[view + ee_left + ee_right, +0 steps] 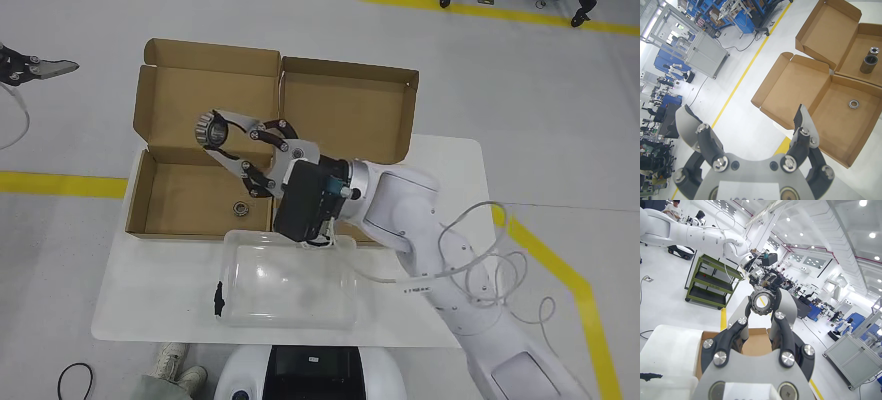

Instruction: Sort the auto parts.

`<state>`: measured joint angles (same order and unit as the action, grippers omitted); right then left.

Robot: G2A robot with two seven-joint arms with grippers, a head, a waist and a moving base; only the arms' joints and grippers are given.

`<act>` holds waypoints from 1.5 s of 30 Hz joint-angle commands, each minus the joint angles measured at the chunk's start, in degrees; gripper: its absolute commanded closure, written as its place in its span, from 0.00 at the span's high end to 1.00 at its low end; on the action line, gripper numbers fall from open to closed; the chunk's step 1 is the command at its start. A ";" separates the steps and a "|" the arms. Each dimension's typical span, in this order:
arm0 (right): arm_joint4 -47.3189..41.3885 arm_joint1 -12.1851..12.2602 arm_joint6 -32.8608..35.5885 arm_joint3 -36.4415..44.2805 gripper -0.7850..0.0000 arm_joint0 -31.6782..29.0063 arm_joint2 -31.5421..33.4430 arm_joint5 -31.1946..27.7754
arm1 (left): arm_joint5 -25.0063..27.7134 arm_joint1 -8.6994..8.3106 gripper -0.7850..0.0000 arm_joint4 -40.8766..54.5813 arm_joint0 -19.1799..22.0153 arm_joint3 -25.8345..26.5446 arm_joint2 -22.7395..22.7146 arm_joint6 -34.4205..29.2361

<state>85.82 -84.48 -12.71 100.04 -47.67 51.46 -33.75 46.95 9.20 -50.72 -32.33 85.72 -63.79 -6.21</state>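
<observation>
Top view, nearest the robot: a clear rectangular plastic bin [290, 300] sits at the near edge of the white table [150, 300], with a small black piece [218, 298] at its left rim.

Just behind the bin lie two open brown cardboard boxes side by side, lids folded back. The left cardboard box [150, 195] has a small silver bearing [240, 208] lying flat on its floor near the right wall. In the left wrist view the right cardboard box [848, 62] holds a dark metal sleeve [869, 63] standing upright, with a short silver cylinder [874, 50] just behind it, touching or nearly so.

The right gripper [213, 130] is over the left box, closed on a large toothed metal bearing ring [209, 127]. The ring is pinched at its outer rim between the two fingers, clear of the cardboard, and appears above the box's folded-back lid. The right wrist view shows the ring's open bore facing that camera.

Farthest out, the left gripper [60, 68] hangs over the grey floor, well apart from the table, beyond the boxes' left side. Its fingers [800, 113] are spread wide with nothing between them.
</observation>
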 commanded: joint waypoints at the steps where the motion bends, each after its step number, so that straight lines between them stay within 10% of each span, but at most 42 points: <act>1: -0.01 0.03 -0.03 -0.05 0.00 0.15 0.23 -0.22 | 0.00 0.00 1.00 0.00 0.00 0.00 0.00 0.00; 45: -0.19 -1.30 3.54 -21.38 0.00 -6.05 -8.48 3.61 | 0.00 0.00 1.00 0.00 0.00 0.00 0.00 0.00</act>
<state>86.03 -85.60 -9.55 79.84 -54.13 43.25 -30.25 46.95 9.20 -50.72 -32.33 85.72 -63.79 -6.21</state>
